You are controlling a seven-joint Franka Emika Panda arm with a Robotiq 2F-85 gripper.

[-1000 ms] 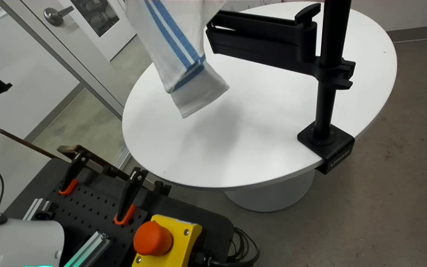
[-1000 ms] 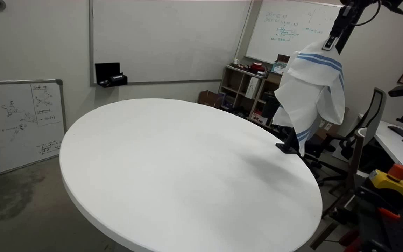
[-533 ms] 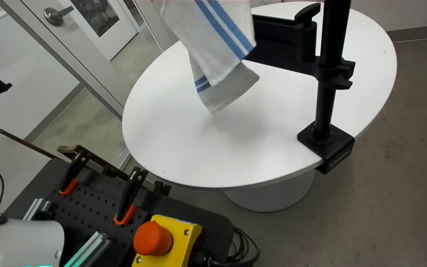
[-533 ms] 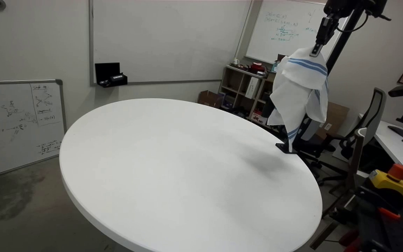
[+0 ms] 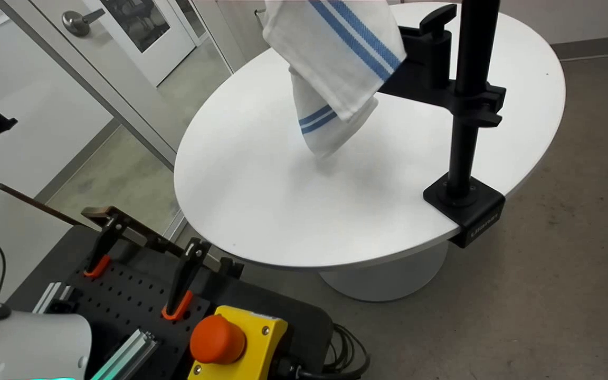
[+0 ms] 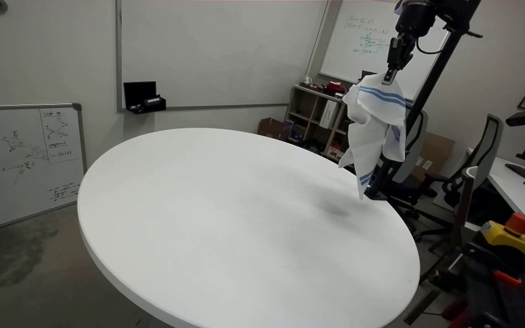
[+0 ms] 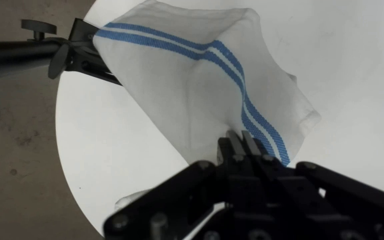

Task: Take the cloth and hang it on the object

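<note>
The white cloth with blue stripes hangs folded and loose in the air, seen in both exterior views (image 5: 335,47) (image 6: 374,118) and in the wrist view (image 7: 175,83). My gripper (image 6: 388,78) is shut on the cloth's upper part; in the wrist view its fingertips (image 7: 240,134) pinch the fabric beside the stripes. The black stand (image 5: 465,142) is clamped at the table's edge, with a side arm that the cloth partly covers. The stand also shows in an exterior view (image 6: 431,75) behind the cloth and in the wrist view (image 7: 78,53). I cannot tell whether they touch. The stand's top is out of view.
The round white table (image 5: 262,211) lies below the cloth; it fills much of an exterior view (image 6: 226,218). A black cart with clamps (image 5: 135,295) and a yellow box with an orange button (image 5: 240,338) stand near it. Chairs (image 6: 476,150) and a shelf (image 6: 312,114) are behind.
My gripper and the cloth have moved toward the stand's pole in an exterior view, covering more of the side arm. In the opposite-facing picture they moved left and slightly down. The stand stayed still.
</note>
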